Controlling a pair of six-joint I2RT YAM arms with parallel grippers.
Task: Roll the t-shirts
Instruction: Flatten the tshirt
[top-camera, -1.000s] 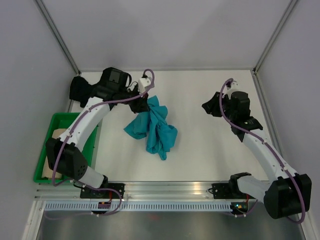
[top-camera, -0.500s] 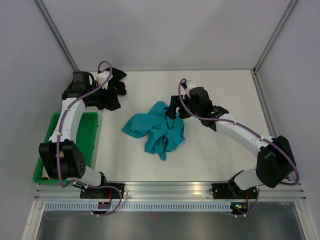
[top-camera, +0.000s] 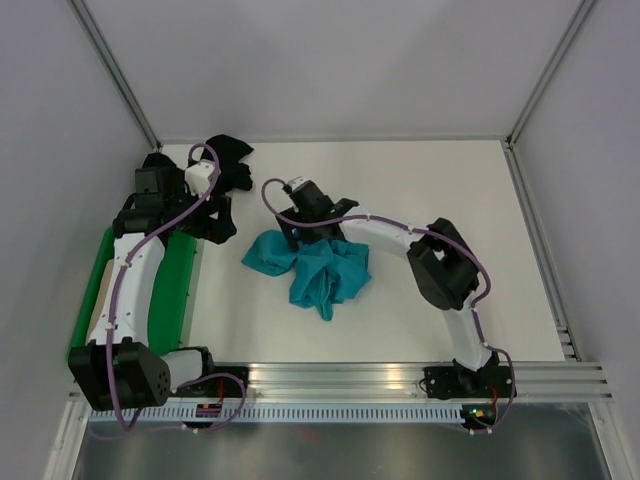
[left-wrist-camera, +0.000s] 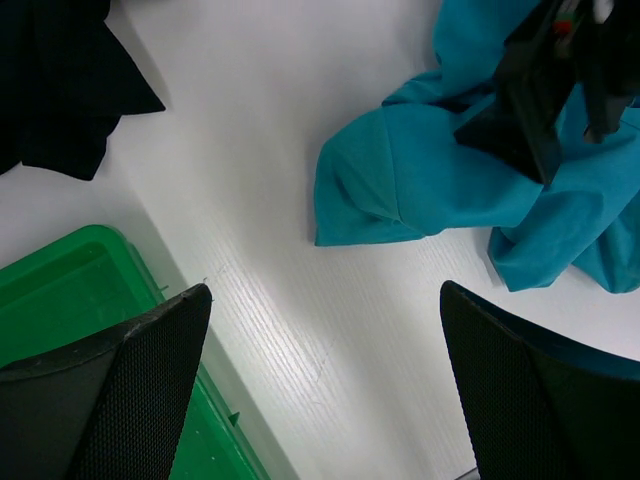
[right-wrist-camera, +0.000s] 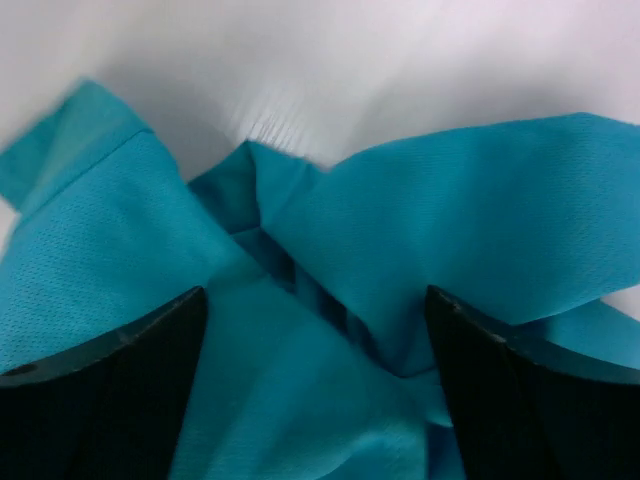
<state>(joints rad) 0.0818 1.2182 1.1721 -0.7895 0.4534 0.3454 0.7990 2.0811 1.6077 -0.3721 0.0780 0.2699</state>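
So the white table (top-camera: 450, 200) has the teal t-shirt (top-camera: 320, 270) crumpled mid-table. The green tray (top-camera: 180, 290) is off to its left, and the black t-shirt (top-camera: 228, 160) is bunched up back-left of it. The right gripper (right-wrist-camera: 315, 300) is right over the teal fabric, fingers spread wide and clamping nothing. The left gripper (left-wrist-camera: 325, 300) is just left of it, also wide and empty.

Left pincer (left-wrist-camera: 322, 295) spread wide above table (left-wrist-camera: 280, 160); crumpled teal t-shirt (left-wrist-camera: 420, 190) beneath, seemingly, right pincer (left-wrist-camera: 545, 95).

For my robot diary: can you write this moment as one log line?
teal shirt crumpled, unrolled | left gripper open, empty | right gripper open over it
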